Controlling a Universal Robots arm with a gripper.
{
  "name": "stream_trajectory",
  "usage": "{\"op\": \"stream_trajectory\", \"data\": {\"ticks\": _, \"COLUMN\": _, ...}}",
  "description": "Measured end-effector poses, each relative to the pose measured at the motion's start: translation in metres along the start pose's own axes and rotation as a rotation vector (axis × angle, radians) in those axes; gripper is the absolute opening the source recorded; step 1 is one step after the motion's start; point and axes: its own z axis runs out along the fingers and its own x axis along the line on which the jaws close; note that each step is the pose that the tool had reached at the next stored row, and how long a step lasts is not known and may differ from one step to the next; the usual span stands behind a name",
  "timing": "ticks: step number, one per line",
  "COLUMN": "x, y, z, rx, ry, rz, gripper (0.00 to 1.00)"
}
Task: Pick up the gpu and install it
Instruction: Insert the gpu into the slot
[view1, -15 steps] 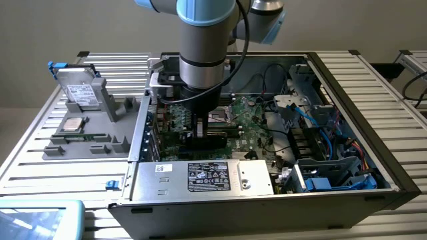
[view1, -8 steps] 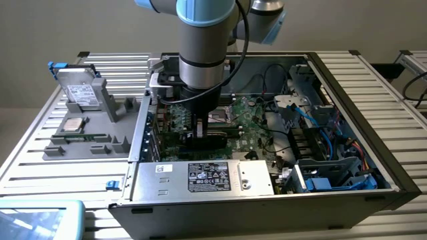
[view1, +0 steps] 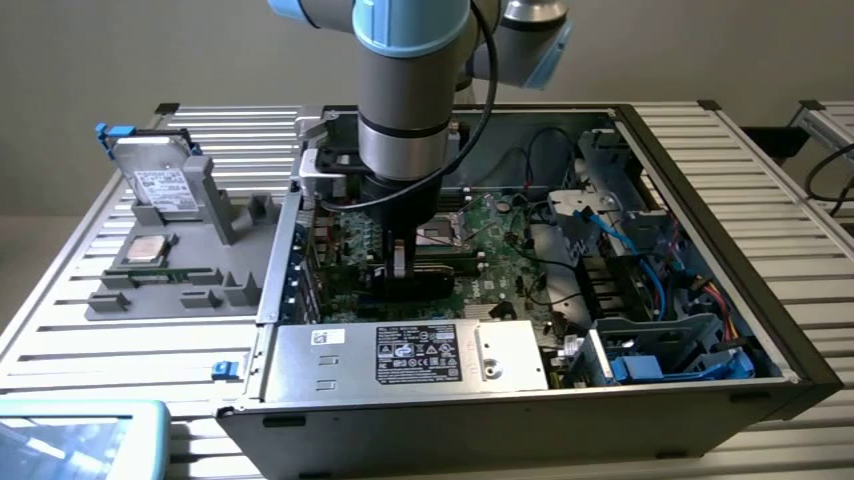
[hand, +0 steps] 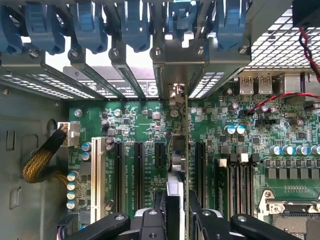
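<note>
Your open computer case (view1: 694, 330) sits on the slatted surface (view1: 80, 330), the arm (view1: 407, 90) reaching straight down into it over the motherboard (hand: 145, 125). The hand (hand: 177, 220), partly closed, grips the gpu (hand: 179, 150) edge-on, upright above an expansion slot (hand: 200, 165) with its bracket (hand: 175, 95) at the rear openings. The risk, as it appears: a slight misalignment or tilt could jam the card's edge against the slot or catch the bracket.
</note>
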Motion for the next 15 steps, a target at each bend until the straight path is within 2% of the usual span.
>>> {"op": "stream_trajectory", "data": {"ticks": 9, "x": 0.0, "y": 0.0007, "z": -0.0031, "rx": 0.0012, "ry": 0.0009, "rz": 0.001, "gripper": 0.3}}
{"op": "stream_trajectory", "data": {"ticks": 12, "x": 0.0, "y": 0.0, "z": -0.01, "rx": 0.0103, "ry": 0.0001, "rz": 0.0, "gripper": 0.36}}
{"op": "stream_trajectory", "data": {"ticks": 14, "x": 0.0, "y": 0.0003, "z": -0.0169, "rx": 0.0152, "ry": -0.0002, "rz": 0.0, "gripper": 0.48}}
{"op": "stream_trajectory", "data": {"ticks": 15, "x": 0.0, "y": 0.0005, "z": -0.0205, "rx": 0.0163, "ry": 0.0004, "rz": 0.0, "gripper": 0.48}}
